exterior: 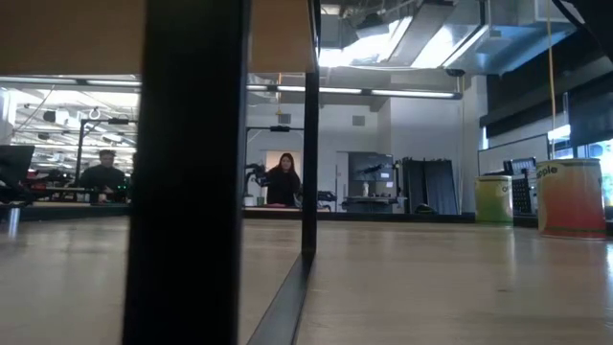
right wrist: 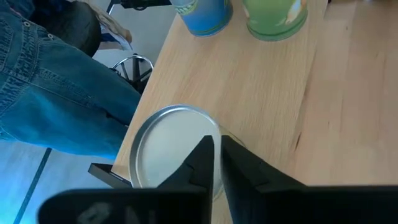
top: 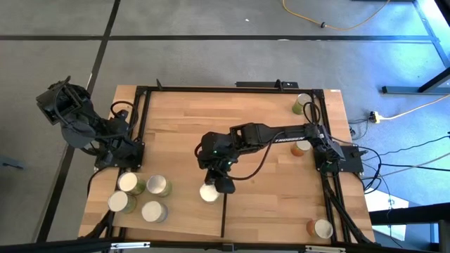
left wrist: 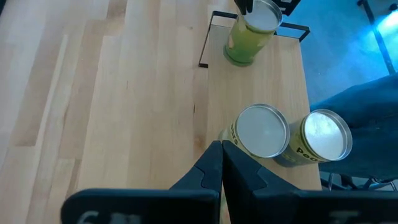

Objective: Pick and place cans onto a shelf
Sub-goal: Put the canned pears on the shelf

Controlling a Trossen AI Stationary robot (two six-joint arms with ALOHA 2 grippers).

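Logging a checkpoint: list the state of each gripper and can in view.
centre can: upright, beside the divider.
four left cans: upright, clustered.
three right cans: upright, apart.
left gripper: jaws shut, empty, above the table's left side.
right gripper: above the centre can.

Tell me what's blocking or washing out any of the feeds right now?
Low view: a dark upright post close to the lens hides the left-centre, and ceiling lights glare above. Right wrist view: blue cast over the floor beyond the table edge. High view: unobstructed, evenly lit.

Green-sided cans with cream tops, pale wood shelf
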